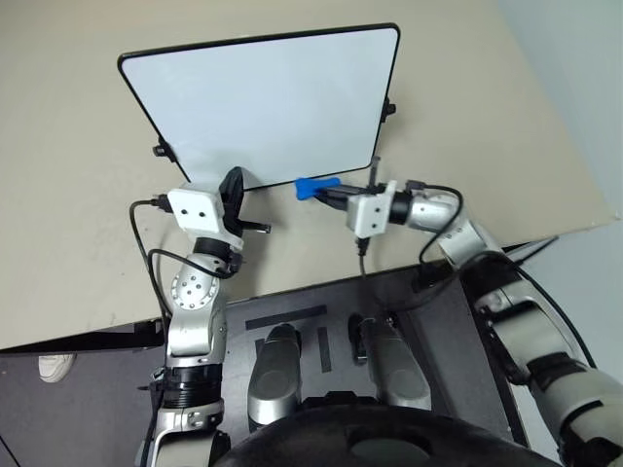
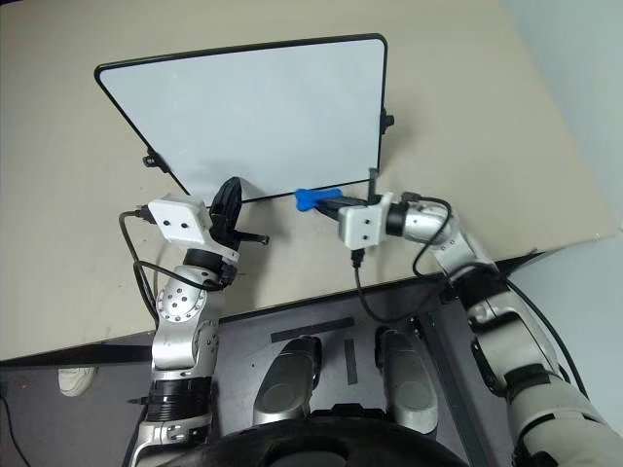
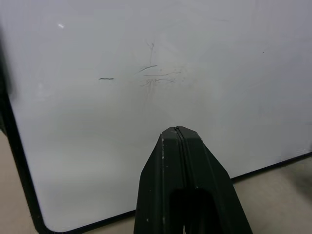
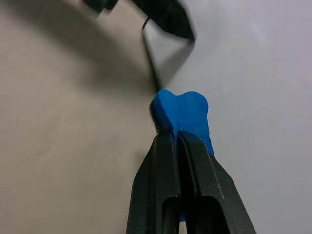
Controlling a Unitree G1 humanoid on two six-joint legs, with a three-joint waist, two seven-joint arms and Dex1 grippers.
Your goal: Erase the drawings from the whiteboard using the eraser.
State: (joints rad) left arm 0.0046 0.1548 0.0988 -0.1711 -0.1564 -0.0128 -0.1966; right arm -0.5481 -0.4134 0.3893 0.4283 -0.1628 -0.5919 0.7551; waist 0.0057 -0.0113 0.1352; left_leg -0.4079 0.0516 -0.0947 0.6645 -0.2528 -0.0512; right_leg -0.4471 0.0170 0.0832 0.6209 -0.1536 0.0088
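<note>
Table: we stand at a beige tabletop (image 1: 78, 243) with dark floor (image 1: 58, 399) below its near edge.
Left gripper (image 1: 234, 185): we hold it empty, fingers pressed together, in front of the whiteboard's near edge.
Right gripper (image 1: 331, 193): we clamp the eraser (image 1: 316, 187) firmly; its blue end juts out just beside the board's near rim.
Whiteboard (image 1: 263, 97): it stands propped up, farther out on the table.
Drawings (image 3: 158, 75): we see faint thin strokes and one short dash on the white surface.
Next move: we judge the eraser should be let go and left on the table.
</note>
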